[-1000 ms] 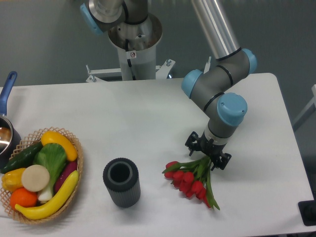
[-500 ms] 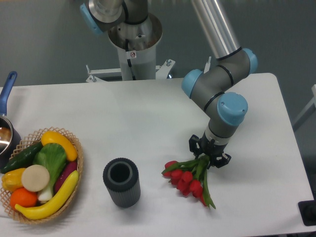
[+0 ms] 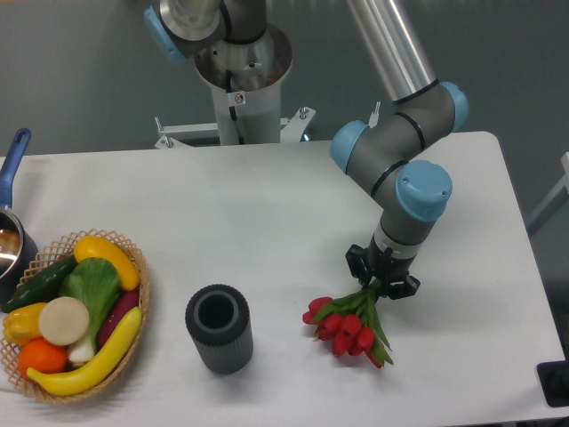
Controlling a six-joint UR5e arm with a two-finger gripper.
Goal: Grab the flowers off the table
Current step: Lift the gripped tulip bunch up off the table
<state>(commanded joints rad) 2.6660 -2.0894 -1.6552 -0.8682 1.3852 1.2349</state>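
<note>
The flowers [image 3: 345, 326], a bunch of red tulips with green stems and leaves, hang below my gripper [image 3: 382, 280] at the right of the white table [image 3: 267, 205]. The black fingers are shut on the green stems near their upper end. The red heads point down and to the left, close above the tabletop. Whether they still touch it I cannot tell. The stem ends are hidden between the fingers.
A dark ribbed cylinder cup [image 3: 219, 328] stands upright left of the flowers. A wicker basket [image 3: 78, 313] of colourful vegetables sits at the front left, with a blue-handled pot [image 3: 11, 227] behind it. The arm's base [image 3: 240, 71] rises behind the table's far edge.
The gripper's fingers have closed in on the stems and it has shifted slightly right. The bunch has drawn together and swung to hang more steeply beneath it.
</note>
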